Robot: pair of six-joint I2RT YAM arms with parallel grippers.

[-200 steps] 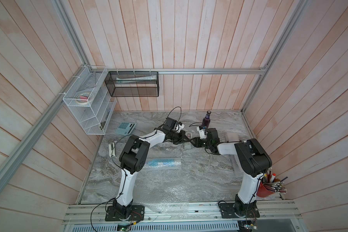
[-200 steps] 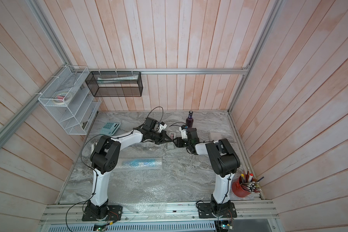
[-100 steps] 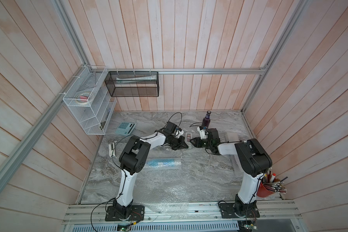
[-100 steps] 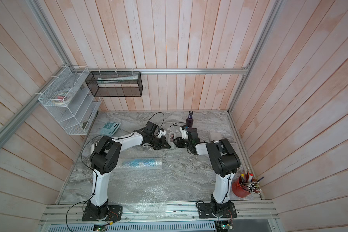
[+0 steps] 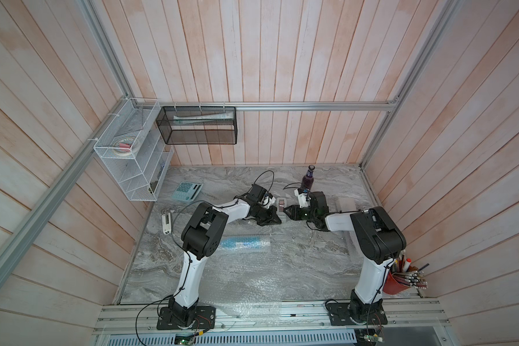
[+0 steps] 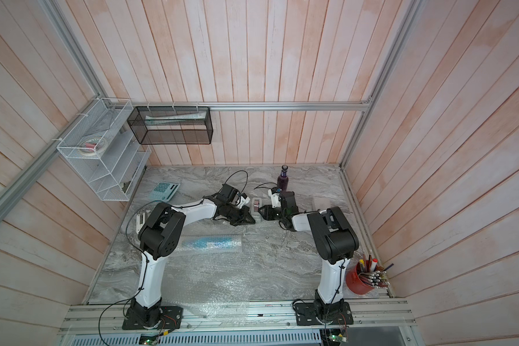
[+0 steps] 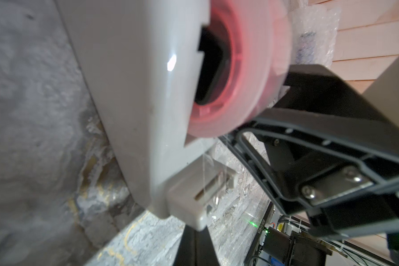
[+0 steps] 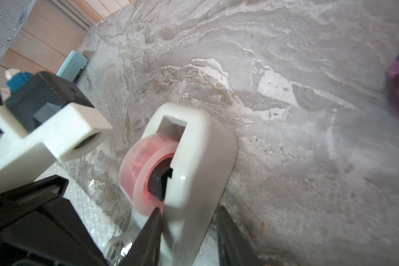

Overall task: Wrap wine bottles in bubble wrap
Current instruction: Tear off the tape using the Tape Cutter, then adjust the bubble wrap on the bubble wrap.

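Observation:
A white tape dispenser (image 5: pixel 280 206) (image 8: pixel 194 161) with a pink-cored roll stands mid-table. My right gripper (image 8: pixel 188 210) (image 5: pixel 286 209) is shut on its body, one finger on each side. My left gripper (image 7: pixel 195 232) (image 5: pixel 277 220) is shut, its tips right at the dispenser's cutter end (image 7: pixel 194 198); whether it pinches tape I cannot tell. One purple wine bottle (image 5: pixel 307 179) (image 6: pixel 283 179) stands upright behind the arms. The blue bottle lies rolled in bubble wrap (image 5: pixel 243 242) (image 6: pixel 212 242). A flat bubble wrap sheet (image 5: pixel 252 287) covers the table's front.
A pale wrapped bundle (image 5: pixel 345 205) lies beneath my right arm. A teal calculator (image 5: pixel 187 190) and a white stapler (image 5: pixel 166 223) sit at the left. A red pen cup (image 5: pixel 393 281) stands front right. A wire shelf (image 5: pixel 129 167) and a black mesh basket (image 5: pixel 198 125) hang on the walls.
My left gripper has slid off the top of the dispenser towards its near end, uncovering the roll. The right arm and the dispenser have stayed put.

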